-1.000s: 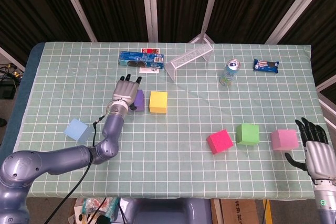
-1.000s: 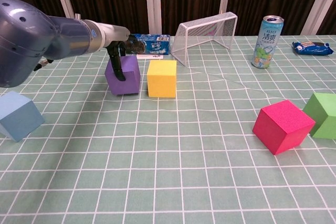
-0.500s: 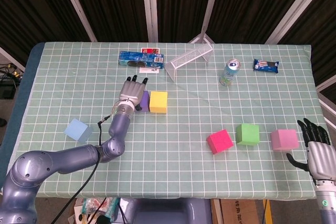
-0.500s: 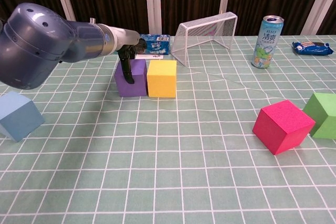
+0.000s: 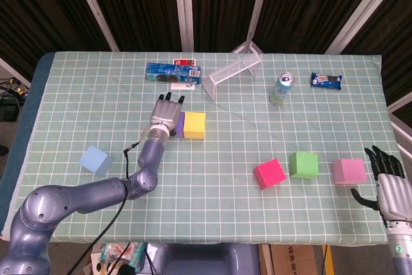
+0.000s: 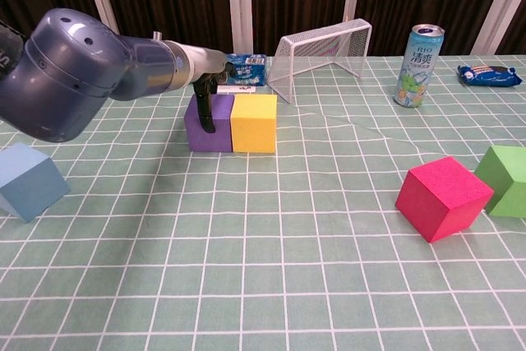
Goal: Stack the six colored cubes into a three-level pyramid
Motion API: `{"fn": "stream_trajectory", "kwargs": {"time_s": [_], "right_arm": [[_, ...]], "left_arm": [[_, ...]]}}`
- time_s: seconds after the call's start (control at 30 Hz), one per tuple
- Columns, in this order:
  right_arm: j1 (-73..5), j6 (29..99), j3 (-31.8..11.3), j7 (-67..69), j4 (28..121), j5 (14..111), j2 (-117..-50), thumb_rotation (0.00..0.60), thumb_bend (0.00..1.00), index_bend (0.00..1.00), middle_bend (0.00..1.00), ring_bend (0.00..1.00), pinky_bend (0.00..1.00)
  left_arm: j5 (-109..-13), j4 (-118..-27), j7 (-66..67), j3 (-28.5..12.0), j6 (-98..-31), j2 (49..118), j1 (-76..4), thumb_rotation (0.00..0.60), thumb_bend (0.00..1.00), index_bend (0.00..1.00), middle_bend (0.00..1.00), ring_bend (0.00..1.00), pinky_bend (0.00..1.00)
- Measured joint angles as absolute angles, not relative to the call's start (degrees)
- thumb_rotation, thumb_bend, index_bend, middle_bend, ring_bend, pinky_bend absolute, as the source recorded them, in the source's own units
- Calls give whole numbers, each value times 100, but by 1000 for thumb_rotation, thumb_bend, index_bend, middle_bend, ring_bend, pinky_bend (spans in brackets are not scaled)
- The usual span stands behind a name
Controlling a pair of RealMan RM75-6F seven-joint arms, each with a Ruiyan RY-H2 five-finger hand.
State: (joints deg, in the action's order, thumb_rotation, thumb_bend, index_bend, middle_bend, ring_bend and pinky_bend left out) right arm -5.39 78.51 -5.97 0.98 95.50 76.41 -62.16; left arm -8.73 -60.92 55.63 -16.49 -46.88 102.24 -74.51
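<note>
Cubes on the counter, purple against yellow

Your left hand (image 5: pixel 167 113) lies over the purple foam cube (image 6: pixel 209 123), its fingers (image 6: pixel 207 110) draped down the cube's front face but not gripping it. That cube stands on the green checked counter (image 5: pixel 212 198) with its right face touching the yellow foam cube (image 5: pixel 195 125); the two sit side by side in a row, both flat on the cloth.

The light blue foam cube (image 5: pixel 95 160) sits well apart near the counter's left edge. Toward the right you have three more in a loose line: the red foam cube (image 5: pixel 269 173), turned at an angle, then the green foam cube (image 5: pixel 303 165) just beside it, then the pink foam cube (image 5: pixel 349 171) near the right edge. None of the six is stacked on another.

Your right hand (image 5: pixel 387 183) hovers at the counter's right edge, just past the pink cube, holding nothing with its fingers spread.

Along the far side stand a small white wire goal (image 6: pixel 321 49), a drinks can (image 6: pixel 417 66), a blue snack packet (image 5: pixel 326 80) and a blue biscuit pack (image 5: pixel 172 73).
</note>
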Motion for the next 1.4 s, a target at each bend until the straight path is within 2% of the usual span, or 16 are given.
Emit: {"fn": "stream_trajectory", "kwargs": {"time_s": [1.1, 1.4], "right_arm": [[-530, 7822, -599, 115, 9607, 7581, -6195, 600, 262, 0, 0, 0, 0], [-536, 7804, -597, 118, 9615, 7577, -6192, 600, 263, 0, 0, 0, 0]], "left_arm": [[-739, -6390, 5390, -1663, -4713, 10109, -7401, 600, 266, 0, 405, 37, 112], [-692, -6403, 5414, -1629, -4710, 10101, -7420, 600, 254, 0, 355, 37, 111]]}}
